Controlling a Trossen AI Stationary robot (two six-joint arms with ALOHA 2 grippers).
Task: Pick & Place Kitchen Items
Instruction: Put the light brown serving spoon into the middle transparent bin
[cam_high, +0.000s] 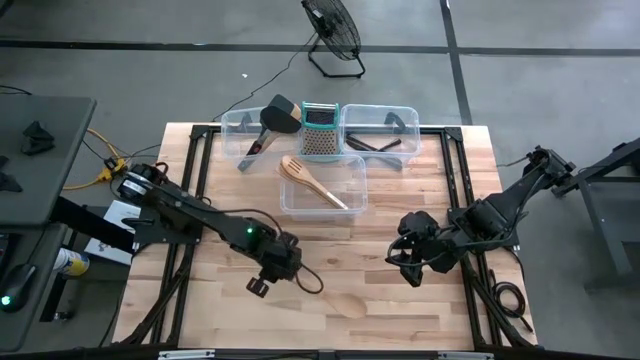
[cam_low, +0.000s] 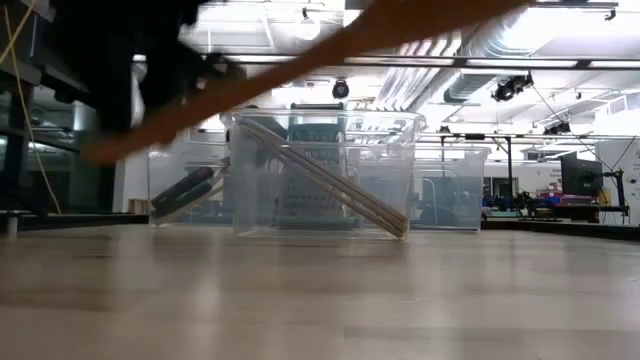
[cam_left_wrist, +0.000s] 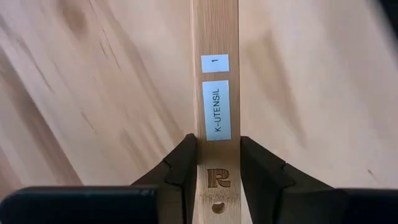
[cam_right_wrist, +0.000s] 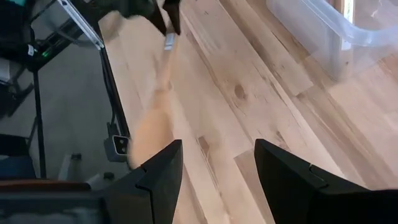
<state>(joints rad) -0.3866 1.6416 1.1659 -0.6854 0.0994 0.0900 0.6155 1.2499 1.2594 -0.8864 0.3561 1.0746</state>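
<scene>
Lower centre of the high view: the left gripper (cam_left_wrist: 214, 180) pinches the handle of a light wooden labelled spoon (cam_left_wrist: 216, 81); its bowl hangs above the wooden table (cam_high: 420, 290). Lower right, the right gripper (cam_right_wrist: 217, 180) hovers with fingers apart, holding nothing.

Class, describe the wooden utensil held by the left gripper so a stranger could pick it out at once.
Start from the near clear bin and come toward the table's front edge. The left gripper clamps a wooden utensil; its handle carries white "K-UTENSIL" labels.
</scene>
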